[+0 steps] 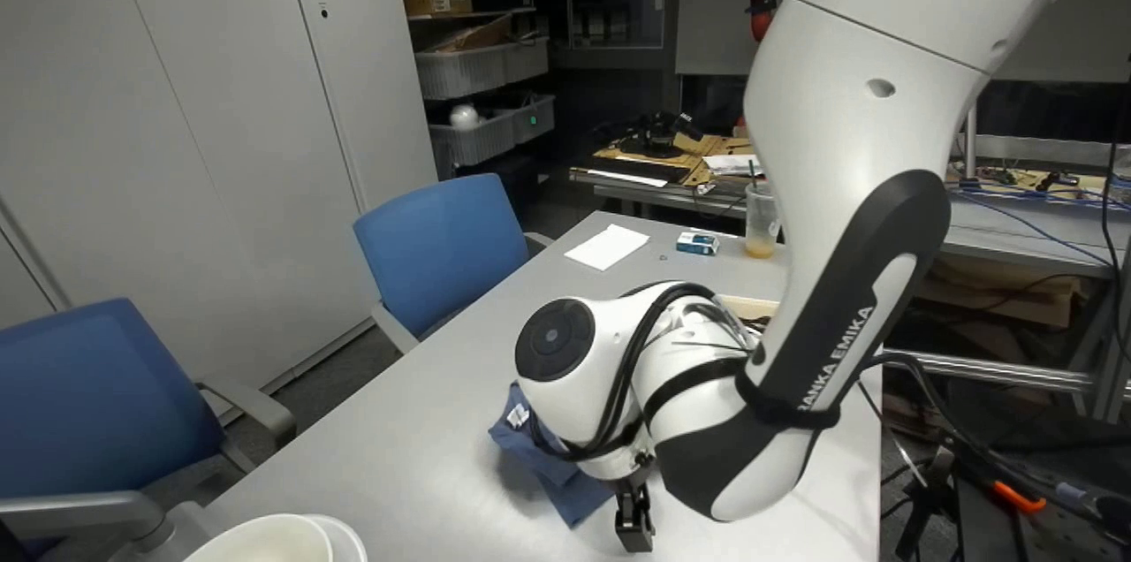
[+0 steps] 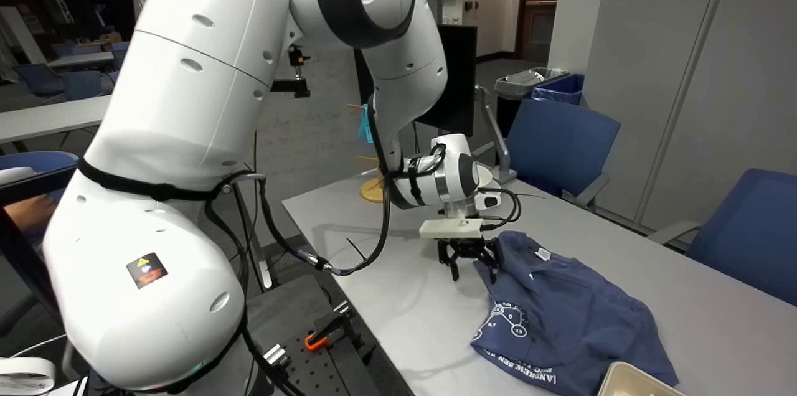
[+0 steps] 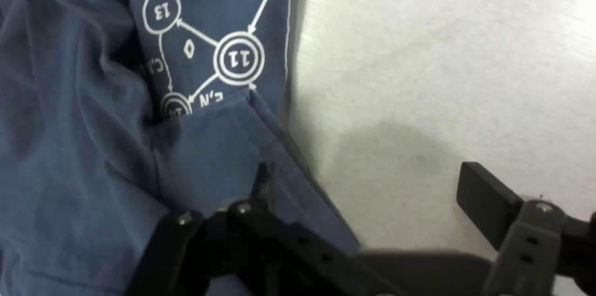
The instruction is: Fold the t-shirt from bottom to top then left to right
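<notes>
The navy-blue t-shirt (image 2: pixel 579 315) lies bunched and partly folded on the table. White lettering and a white circle diagram show along its near edge in an exterior view. The t-shirt (image 1: pixel 574 491) is mostly hidden behind the arm in an exterior view. In the wrist view the t-shirt (image 3: pixel 79 147) fills the left side, with a flap lying over part of the diagram. My gripper (image 3: pixel 368 168) is open, with nothing between its fingers. The left finger is over the flap and the right finger over bare table. The gripper (image 2: pixel 474 278) is at the shirt's collar-side corner; it also shows in an exterior view (image 1: pixel 634 535).
A beige tray (image 2: pixel 638 380) stands against the shirt's near right edge. White bowls (image 1: pixel 265 540) stand at the table's end. White paper (image 1: pixel 607 246), a small blue-white box (image 1: pixel 698 244) and a plastic cup (image 1: pixel 761 222) are farther along. Blue chairs (image 2: pixel 563 141) line one side.
</notes>
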You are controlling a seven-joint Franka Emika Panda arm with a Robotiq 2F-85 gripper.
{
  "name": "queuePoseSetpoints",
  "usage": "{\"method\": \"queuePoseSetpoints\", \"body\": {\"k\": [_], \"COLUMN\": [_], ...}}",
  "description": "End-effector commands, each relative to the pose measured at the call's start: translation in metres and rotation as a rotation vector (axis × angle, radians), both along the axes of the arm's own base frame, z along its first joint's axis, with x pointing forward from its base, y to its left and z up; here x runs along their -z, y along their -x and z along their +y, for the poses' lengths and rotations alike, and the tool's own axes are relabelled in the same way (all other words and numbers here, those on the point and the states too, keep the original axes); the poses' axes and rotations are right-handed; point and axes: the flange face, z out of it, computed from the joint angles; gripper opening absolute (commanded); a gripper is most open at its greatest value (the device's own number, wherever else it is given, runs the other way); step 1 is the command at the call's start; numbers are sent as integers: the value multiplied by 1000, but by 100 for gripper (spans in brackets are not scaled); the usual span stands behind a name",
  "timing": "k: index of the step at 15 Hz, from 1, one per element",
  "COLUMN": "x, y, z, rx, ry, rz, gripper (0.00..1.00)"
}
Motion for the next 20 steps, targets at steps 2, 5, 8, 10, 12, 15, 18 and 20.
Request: {"method": "queuePoseSetpoints", "body": {"k": [2, 5, 8, 10, 12, 15, 18, 20], "x": [13, 16, 21, 26, 26, 26, 25, 24], "y": [-26, -39, -45, -45, -44, -45, -45, -47], "z": [8, 8, 11, 13, 17, 19, 21, 22], "rx": [-169, -217, -235, -245, -249, -252, -254, -249], "ry": [101, 123, 129, 131, 126, 127, 125, 119], "rz": [-44, -66, -76, -75, -73, -75, -77, -74], "gripper": [96, 92, 77, 67, 58, 44, 20, 4]}}
